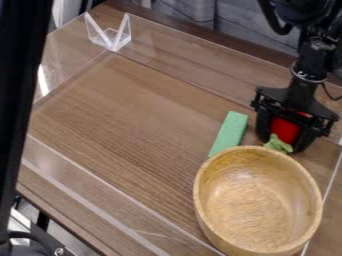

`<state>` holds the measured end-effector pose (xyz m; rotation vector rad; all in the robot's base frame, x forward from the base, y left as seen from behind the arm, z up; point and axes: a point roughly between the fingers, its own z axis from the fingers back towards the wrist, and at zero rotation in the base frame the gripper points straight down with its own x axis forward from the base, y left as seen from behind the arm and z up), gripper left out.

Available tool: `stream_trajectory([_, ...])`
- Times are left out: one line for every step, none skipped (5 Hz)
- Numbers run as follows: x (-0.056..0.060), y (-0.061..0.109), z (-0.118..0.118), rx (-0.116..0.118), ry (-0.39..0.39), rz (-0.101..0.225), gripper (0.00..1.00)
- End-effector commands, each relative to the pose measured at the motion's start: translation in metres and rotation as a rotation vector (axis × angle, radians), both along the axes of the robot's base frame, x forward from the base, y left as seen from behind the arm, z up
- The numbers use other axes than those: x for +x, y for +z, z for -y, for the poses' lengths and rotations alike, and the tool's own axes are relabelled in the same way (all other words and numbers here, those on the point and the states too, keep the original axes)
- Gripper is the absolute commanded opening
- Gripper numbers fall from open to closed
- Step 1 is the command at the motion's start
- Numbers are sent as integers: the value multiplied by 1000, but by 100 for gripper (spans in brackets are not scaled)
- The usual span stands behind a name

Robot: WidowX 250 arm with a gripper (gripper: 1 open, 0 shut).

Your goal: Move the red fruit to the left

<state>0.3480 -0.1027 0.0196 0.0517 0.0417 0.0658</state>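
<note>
1. The wooden bowl (258, 200) stands nearest, at the right side of the table (120, 120).
2. Just behind its far rim is the red fruit (283, 130), near the right edge, with its green leaf toward the bowl.
3. The fruit lies directly between the fingers of the gripper (291, 129), which points straight down over it.
4. The fingers are closed, one on each side; they already clamp the fruit.
5. A flat green block (231, 134) lies just left of the gripper.
</note>
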Motion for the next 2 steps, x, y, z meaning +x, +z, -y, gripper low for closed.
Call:
stream_trajectory([6, 25, -3, -31, 13, 67, 0])
stream_trajectory([2, 43, -6, -59, 26, 96, 0])
